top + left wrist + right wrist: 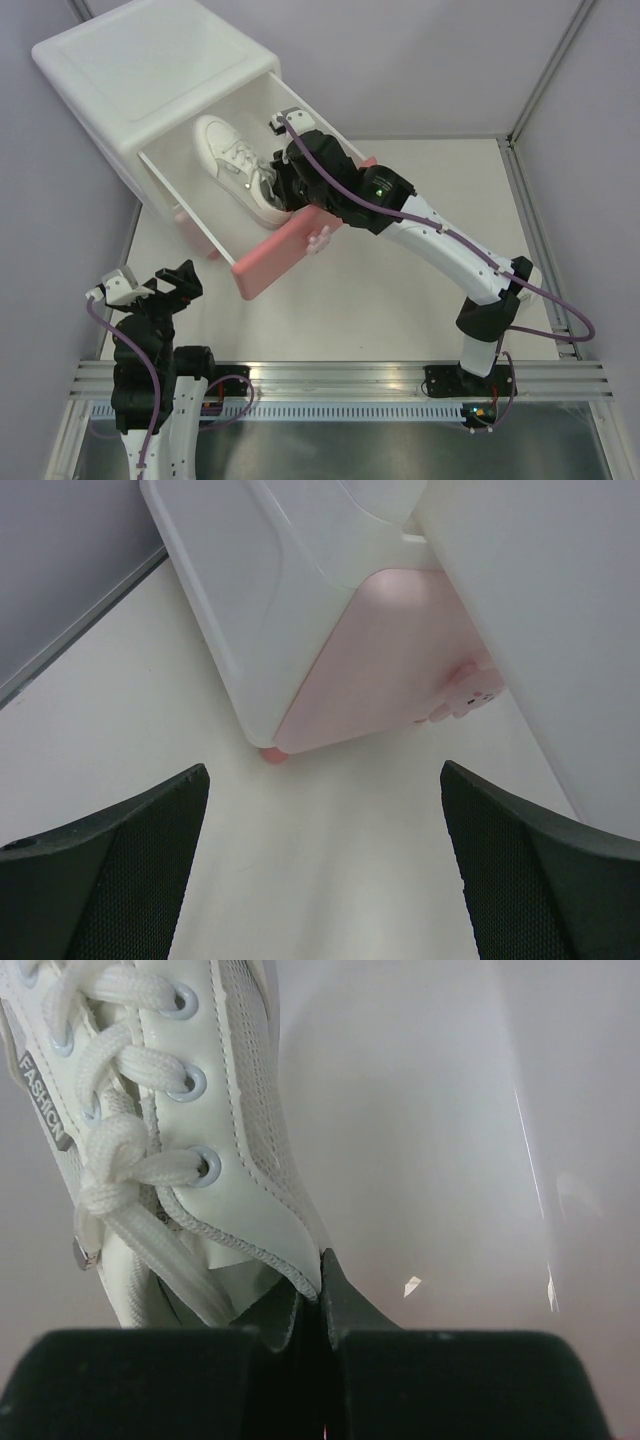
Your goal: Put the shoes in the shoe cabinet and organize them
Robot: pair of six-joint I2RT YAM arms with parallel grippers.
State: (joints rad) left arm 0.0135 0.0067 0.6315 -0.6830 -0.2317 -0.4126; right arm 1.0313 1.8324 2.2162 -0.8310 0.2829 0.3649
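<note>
1 white lace-up sneaker (235, 160) lies inside the pulled-out upper drawer (175, 195) of the small white plastic 2-drawer cabinet (140, 70). Its toe points toward the cabinet body and its heel toward the drawer's darker pink front (285, 255). The right arm's fingers (322, 1305) are pinched closed on the rim of the sneaker's opening, just beside the lowest lace eyelets. A bunny-shaped knob (320, 238) sticks out from that pink front. Beneath it, the pale pink lower drawer front (380, 660) looks pushed in, and a short pink foot (272, 752) stands on the pale tabletop (400, 290). At the near left, well apart from the cabinet, the left arm's fingers (160, 288) are spread wide, holding nothing.
</note>
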